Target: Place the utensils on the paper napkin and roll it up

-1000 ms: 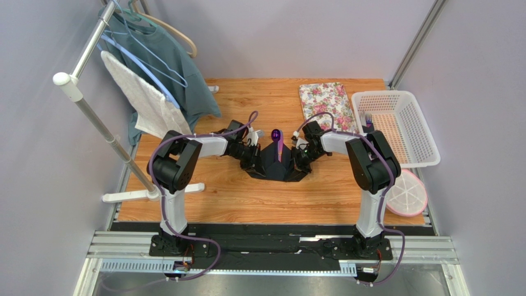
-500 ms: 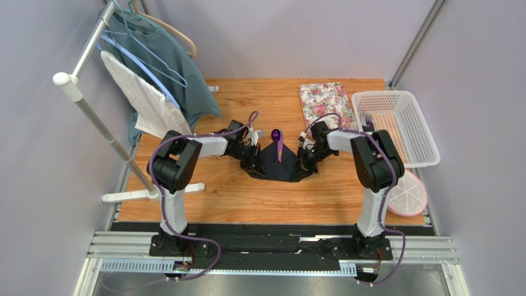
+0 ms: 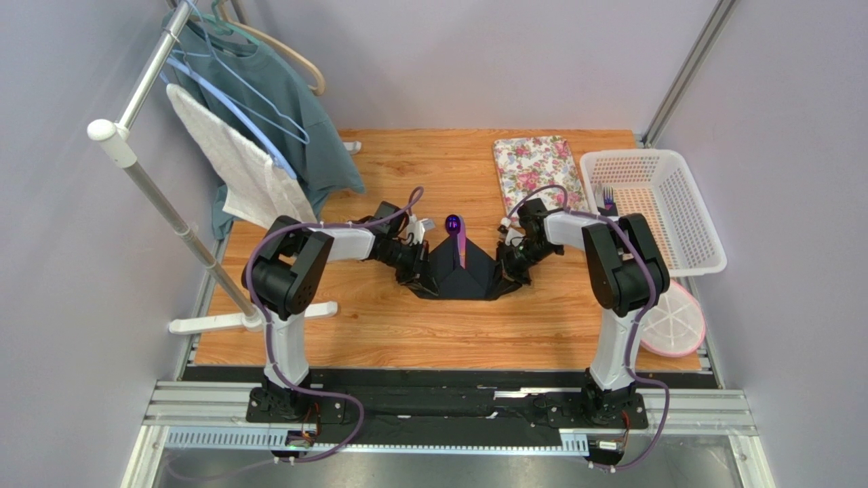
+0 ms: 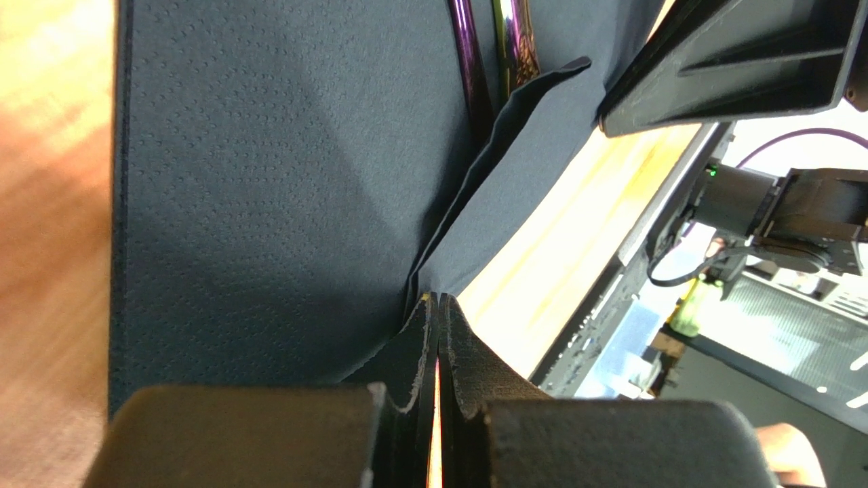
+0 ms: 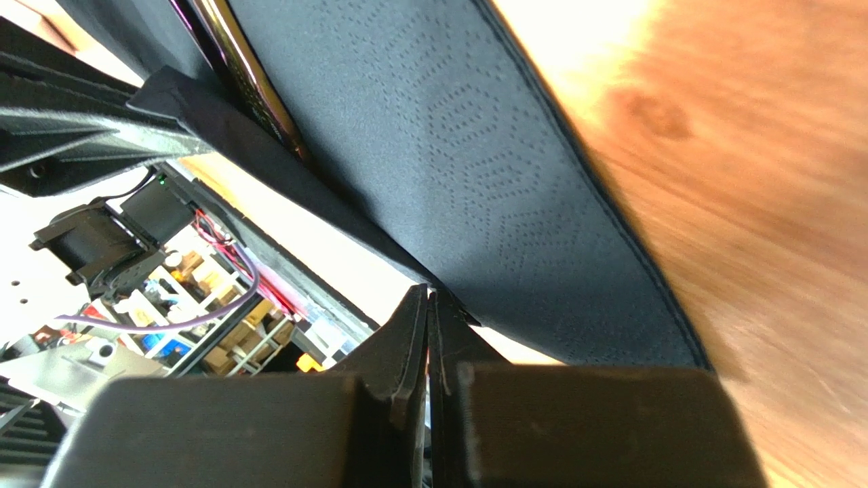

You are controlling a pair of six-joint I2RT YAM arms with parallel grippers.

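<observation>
In the left claw [image 4: 438, 298], napkin [image 4: 265, 183] edge

Overhead view looking down, wrist views close (all sharing napkin [image 4: 255, 183])

The paper napkin [image 4: 265, 183] is thin matt black paper, with fine embossed dots and a plain pressed border. The utensils [image 4: 467, 61], at the top of the left wrist view, are glossy iridescent metal. The left fingers [image 4: 405, 358] look like matt black plastic, slightly grainy. The counter [image 3: 408, 325] is smooth light wood with visible grain. At the upper right of the top view, the basket [image 3: 662, 224] is white plastic lattice; the mat [image 3: 540, 168] beside it looks like flowered cloth.
</observation>
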